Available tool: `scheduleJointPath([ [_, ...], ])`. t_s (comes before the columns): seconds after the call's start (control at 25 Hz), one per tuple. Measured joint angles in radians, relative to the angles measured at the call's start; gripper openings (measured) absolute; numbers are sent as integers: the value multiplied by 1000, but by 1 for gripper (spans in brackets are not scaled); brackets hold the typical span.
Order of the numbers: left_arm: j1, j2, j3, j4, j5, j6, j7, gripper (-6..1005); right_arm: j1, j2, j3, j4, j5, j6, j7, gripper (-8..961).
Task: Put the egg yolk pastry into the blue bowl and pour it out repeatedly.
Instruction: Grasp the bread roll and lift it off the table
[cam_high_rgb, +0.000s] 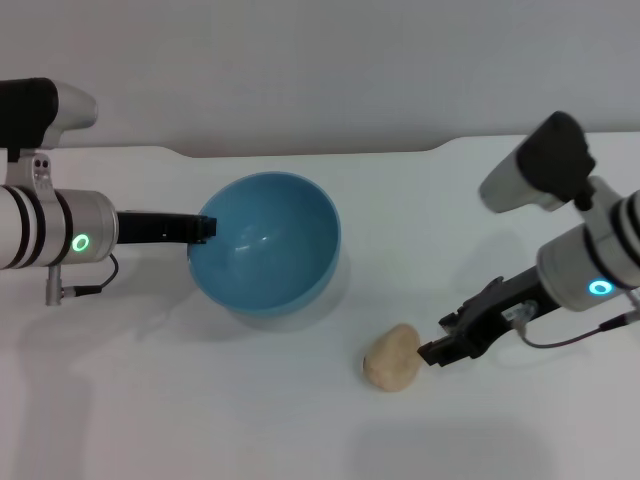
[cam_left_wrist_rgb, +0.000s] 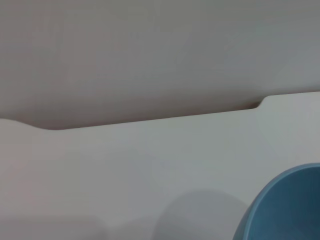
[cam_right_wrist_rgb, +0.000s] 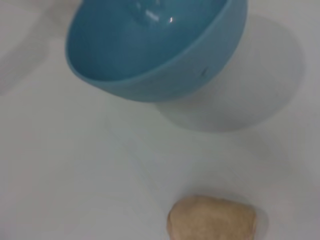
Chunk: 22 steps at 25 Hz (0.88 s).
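The blue bowl (cam_high_rgb: 268, 245) is held tilted above the white table, its opening turned away from the pastry, and it is empty. My left gripper (cam_high_rgb: 205, 228) is shut on the bowl's left rim. The egg yolk pastry (cam_high_rgb: 392, 358) lies on the table in front of and to the right of the bowl. My right gripper (cam_high_rgb: 436, 338) is open just to the right of the pastry, close to it and not holding it. The right wrist view shows the pastry (cam_right_wrist_rgb: 212, 220) lying apart from the tilted bowl (cam_right_wrist_rgb: 150, 50). The left wrist view shows only a part of the bowl.
The white table (cam_high_rgb: 200, 400) has a notched back edge (cam_high_rgb: 300, 153) against a grey wall. Nothing else stands on it in view. The bowl casts a shadow on the table below it (cam_right_wrist_rgb: 235, 100).
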<state>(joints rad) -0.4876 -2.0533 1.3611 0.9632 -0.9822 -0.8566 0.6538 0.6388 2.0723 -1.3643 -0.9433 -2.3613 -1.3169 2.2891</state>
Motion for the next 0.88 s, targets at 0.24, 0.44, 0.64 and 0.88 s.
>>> scheduleJointPath([
  [0.24, -2, -1, 1, 10, 2, -5, 0, 13, 20, 1, -67, 65, 5, 104, 13, 437],
  [0.44, -8, -1, 1, 11, 2, -15, 0, 13, 25, 3, -118, 99, 49, 175, 13, 433],
  [0.64, -7, 0, -2, 21, 2, -27, 0, 13, 43, 3, -176, 161, 111, 268, 10, 429],
  [0.88, 1, 1, -3, 39, 2, -30, 0, 13, 52, 5, -206, 201, 131, 311, 11, 424],
])
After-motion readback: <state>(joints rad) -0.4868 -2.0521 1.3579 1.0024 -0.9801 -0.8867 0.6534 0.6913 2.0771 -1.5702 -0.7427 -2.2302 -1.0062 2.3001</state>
